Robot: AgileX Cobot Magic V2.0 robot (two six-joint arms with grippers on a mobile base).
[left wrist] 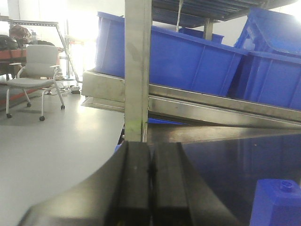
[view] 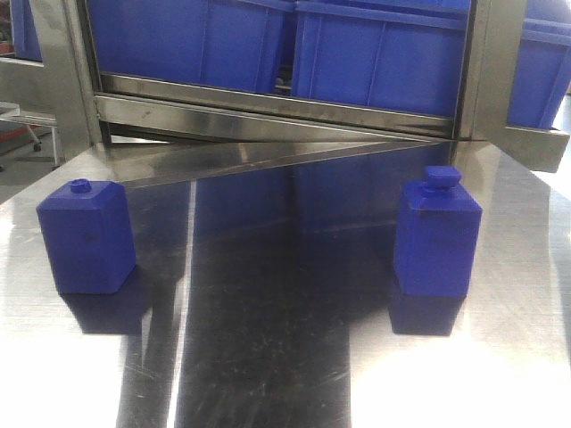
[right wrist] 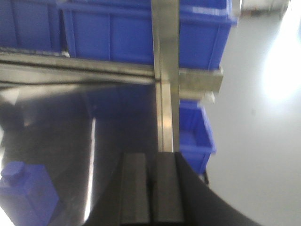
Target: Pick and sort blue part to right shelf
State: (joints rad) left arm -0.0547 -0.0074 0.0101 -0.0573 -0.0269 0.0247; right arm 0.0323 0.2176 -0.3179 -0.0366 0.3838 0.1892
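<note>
Position decides this one: the blue part (view: 436, 239) stands upright on the right half of the steel desk (view: 268, 357), cap uppermost, so its long axis runs vertical. It is well apart from the ringed block (view: 86, 237) on the left half. In the right wrist view the blue part sits low and to the left of the right tool (right wrist: 150, 162), beside the fingers rather than ahead of them. It does not show in the left wrist view at all. That camera sees only the ringed block, low on its right. I judge the right arm the nearer one, and the one to make the pick.

Right tool: the two black pads are pressed flat together with nothing between them. It touches neither the part nor the desk, as far as the view shows. Left tool (left wrist: 149, 151): likewise closed pad to pad, empty, aimed past the desk edge at a steel post.

The shelf (view: 294, 105) rises straight behind the desk, its steel front rail tilted, with blue bins (view: 187, 40) resting above it.

No step of the task is done yet. The coming move looks to call for the right tool to spread its pads, shift left toward the part and close on the squarish body below the cap.
</note>
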